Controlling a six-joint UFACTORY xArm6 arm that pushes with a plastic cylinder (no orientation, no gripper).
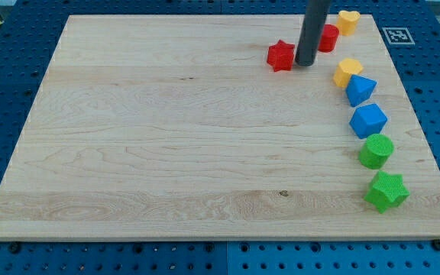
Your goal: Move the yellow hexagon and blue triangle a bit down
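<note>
The yellow hexagon (347, 71) lies near the view's right edge of the wooden board. The blue triangle (360, 89) touches it just below and to its right. My tip (305, 63) rests on the board to the left of the yellow hexagon, about a block's width away from it, right beside a red star (281, 55) on its left. A red block (328, 37) shows partly behind the rod.
A yellow heart-like block (347, 21) sits at the view's top right. Below the blue triangle lie a blue cube (368, 121), a green cylinder (376, 151) and a green star (386, 191). The board (166, 153) lies on a blue pegboard table.
</note>
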